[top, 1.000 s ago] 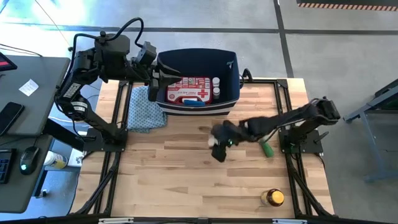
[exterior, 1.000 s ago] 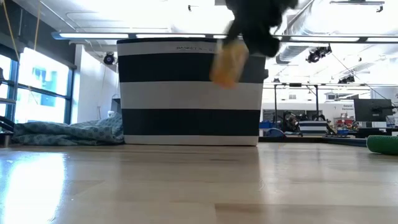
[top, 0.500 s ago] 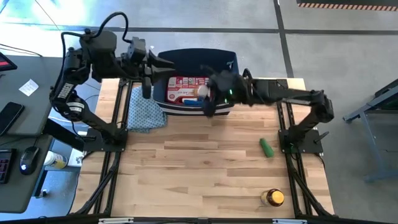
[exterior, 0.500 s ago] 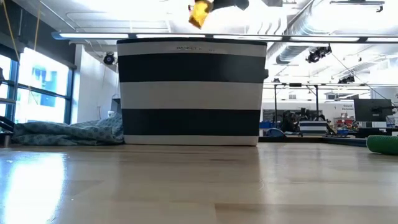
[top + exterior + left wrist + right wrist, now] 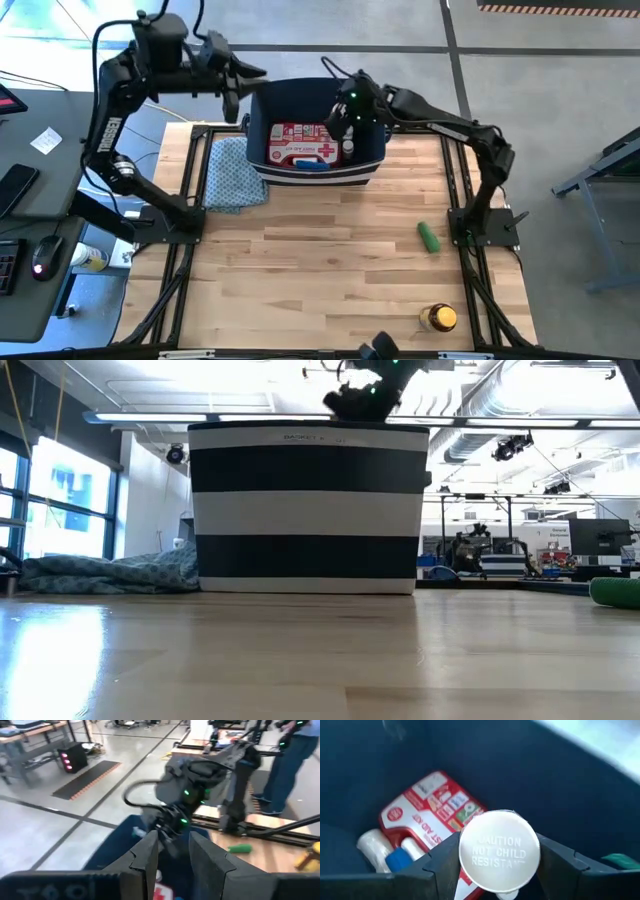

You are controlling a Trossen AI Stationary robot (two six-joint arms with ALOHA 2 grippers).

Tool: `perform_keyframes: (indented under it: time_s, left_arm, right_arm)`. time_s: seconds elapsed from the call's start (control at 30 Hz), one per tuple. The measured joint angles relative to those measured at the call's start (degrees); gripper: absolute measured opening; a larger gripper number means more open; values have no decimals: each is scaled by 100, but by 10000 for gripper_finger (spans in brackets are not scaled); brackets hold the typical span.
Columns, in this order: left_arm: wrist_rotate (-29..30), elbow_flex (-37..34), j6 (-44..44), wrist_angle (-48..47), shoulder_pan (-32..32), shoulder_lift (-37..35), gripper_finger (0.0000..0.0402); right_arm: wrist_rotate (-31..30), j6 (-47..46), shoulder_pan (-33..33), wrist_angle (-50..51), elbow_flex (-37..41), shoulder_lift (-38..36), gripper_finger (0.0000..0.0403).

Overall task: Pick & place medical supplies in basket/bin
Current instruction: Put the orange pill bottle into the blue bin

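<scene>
While the right gripper (image 5: 345,108) hangs over the open top of the navy bin (image 5: 375,150), its two dark fingers (image 5: 442,857) are clamped on a white-capped bottle (image 5: 499,851). In the right wrist view the round cap, embossed with a caution line, sits squarely between the fingers, one pad pressed to each side, and it faces the camera, so the bottle's body is hidden behind it. Below it, on the bin's floor, lies the red first-aid kit (image 5: 427,812) with a white roll (image 5: 372,846) and a blue-capped tube (image 5: 400,857) just beside one of its ends. From above, the kit (image 5: 300,143) fills most of the bin's floor, and small white bottles (image 5: 348,148) stand along its right side.

The bin rests at the far edge of the tabletop (image 5: 330,270), near the middle. A blue-green patterned cloth (image 5: 232,175) lies against its left wall. A green cylinder (image 5: 429,237) lies near the tabletop's right edge, and a yellow-capped amber bottle (image 5: 438,318) stands near the near right corner, both well apart from the bin.

The left gripper (image 5: 238,85) hovers outside the bin's far left corner, its fingers (image 5: 145,862) slightly apart with nothing between them.
</scene>
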State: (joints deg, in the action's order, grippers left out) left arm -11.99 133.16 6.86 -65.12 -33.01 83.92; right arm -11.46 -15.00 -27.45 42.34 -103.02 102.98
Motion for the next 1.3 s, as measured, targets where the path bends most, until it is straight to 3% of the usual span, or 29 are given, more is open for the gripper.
perform_keyframes:
  time_s: [0.23, 0.53, 1.03, 1.3]
  left_arm:
    - [-560, 0, 348, -459, -1086, 60, 144]
    - [-1126, 0, 518, -704, -1799, 164, 144]
    - [-1641, 0, 655, -676, -1913, 452, 144]
    - [-1648, 0, 640, -700, -1913, 450, 144]
  right_arm:
    - [218, 46, -30, 444, 0, 404, 213]
    - [548, -253, -15, 1537, -7, 400, 213]
    - [1123, -84, 0, 1622, 1, 752, 213]
    - [956, 384, 18, 1701, 4, 1129, 213]
